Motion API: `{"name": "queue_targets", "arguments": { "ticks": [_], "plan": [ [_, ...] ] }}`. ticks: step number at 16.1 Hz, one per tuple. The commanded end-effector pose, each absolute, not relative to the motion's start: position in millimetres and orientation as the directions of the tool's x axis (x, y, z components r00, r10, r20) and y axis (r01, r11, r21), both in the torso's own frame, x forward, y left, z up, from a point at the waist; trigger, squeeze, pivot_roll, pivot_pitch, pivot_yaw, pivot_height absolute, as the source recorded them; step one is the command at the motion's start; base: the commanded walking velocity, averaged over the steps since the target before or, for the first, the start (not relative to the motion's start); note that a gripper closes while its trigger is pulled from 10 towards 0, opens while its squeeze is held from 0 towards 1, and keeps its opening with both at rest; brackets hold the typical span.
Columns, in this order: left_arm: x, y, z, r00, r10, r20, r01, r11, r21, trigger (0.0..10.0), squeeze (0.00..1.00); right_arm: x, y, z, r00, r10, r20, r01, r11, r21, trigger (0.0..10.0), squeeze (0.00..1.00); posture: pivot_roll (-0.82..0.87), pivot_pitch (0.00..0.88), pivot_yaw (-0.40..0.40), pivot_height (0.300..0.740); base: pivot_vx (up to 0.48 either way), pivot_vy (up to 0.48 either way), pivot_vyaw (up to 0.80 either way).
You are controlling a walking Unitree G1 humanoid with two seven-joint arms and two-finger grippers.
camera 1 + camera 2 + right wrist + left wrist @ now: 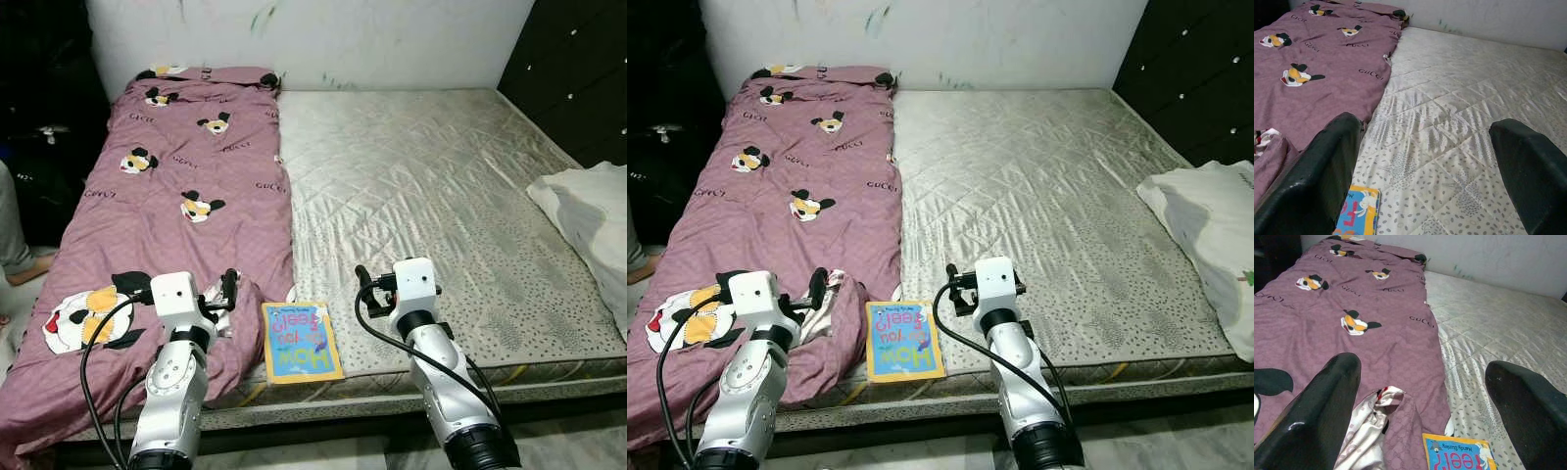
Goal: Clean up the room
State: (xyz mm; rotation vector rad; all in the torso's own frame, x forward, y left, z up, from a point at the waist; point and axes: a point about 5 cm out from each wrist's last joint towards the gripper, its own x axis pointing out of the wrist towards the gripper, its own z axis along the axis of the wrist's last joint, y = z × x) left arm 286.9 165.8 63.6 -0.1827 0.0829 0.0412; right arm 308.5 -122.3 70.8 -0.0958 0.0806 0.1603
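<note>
Book [302, 342] flat at the mattress's [441, 196] near edge, just beside the rumpled purple blanket [176, 186], not yet picked up, left gripper [231, 288] and right gripper [361, 278] hovering either side, fingers spread wide and empty; tidying barely begun by the look of it.

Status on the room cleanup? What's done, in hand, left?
Done: nothing visibly. In hand: nothing; left gripper and right gripper hover open at the bed's near edge. Left: book on the mattress, purple blanket rumpled, white pillow at the side.
</note>
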Motion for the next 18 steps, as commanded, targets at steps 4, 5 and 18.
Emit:
{"name": "queue_targets", "arguments": {
  "ticks": [4,5,18],
  "plan": [
    [289.3,167.0,67.5,0.997,0.027,-0.077,-0.040,0.984,-0.172,10.0,0.00,309.7,-122.9,73.5,0.985,0.149,-0.086,-0.156,0.984,-0.081,10.0,0.00,-0.01,0.071,-0.029,0.740,0.000,0.000,-0.73],
    [289.7,166.8,67.6,0.997,0.027,-0.077,-0.040,0.984,-0.171,10.0,0.00,310.1,-123.2,73.9,0.986,0.147,-0.084,-0.154,0.985,-0.079,10.0,0.00,-0.01,0.070,-0.029,0.740,0.000,0.000,-0.76],
    [291.5,166.1,68.2,0.997,0.028,-0.073,-0.040,0.984,-0.173,10.0,0.00,311.3,-120.8,75.6,0.981,0.175,-0.081,-0.181,0.980,-0.082,10.0,0.00,-0.02,0.063,-0.032,0.665,0.000,0.000,0.00]
  ]
}}
